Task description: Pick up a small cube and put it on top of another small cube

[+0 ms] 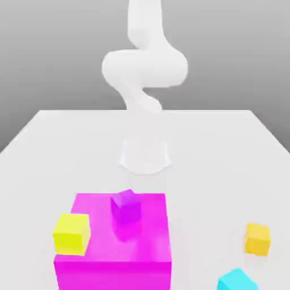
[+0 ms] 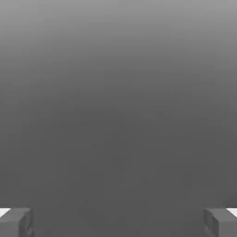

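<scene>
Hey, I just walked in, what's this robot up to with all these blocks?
Nothing is being handled yet. The white arm stands at the back of the table, and in the hand view its fingers are wide apart with nothing between them. A purple cube and a yellow cube sit on a big magenta block; orange and cyan cubes lie to the right of it.

Robot arm (image 1: 144, 68) runs off the exterior view's top edge; big magenta block (image 1: 113, 249) cut by the bottom edge, its front face partly out of frame; cyan cube (image 1: 238, 280) likewise clipped at bottom; in hand view, 2 fingertips (image 2: 16, 222) cropped at the corners.
</scene>
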### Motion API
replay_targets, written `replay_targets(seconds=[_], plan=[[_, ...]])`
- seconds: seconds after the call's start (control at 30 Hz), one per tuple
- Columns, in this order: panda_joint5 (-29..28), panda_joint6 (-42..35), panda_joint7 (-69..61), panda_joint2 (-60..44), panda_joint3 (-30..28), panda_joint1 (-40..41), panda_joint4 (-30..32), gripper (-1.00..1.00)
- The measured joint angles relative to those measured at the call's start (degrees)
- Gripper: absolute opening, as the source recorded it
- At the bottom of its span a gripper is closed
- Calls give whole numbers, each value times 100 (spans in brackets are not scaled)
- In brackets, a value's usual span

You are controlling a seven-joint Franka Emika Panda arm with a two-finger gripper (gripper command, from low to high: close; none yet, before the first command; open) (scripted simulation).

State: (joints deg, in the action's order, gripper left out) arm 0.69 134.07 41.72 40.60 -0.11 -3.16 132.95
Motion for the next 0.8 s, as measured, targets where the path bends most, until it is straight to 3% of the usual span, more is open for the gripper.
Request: replay_targets(seconds=[0.5, 0.8], plan=[[308, 1374, -2396, -3151, 372, -1550, 705, 0], [-291, 2198, -3255, -5024, 712, -2284, 1126, 0]])
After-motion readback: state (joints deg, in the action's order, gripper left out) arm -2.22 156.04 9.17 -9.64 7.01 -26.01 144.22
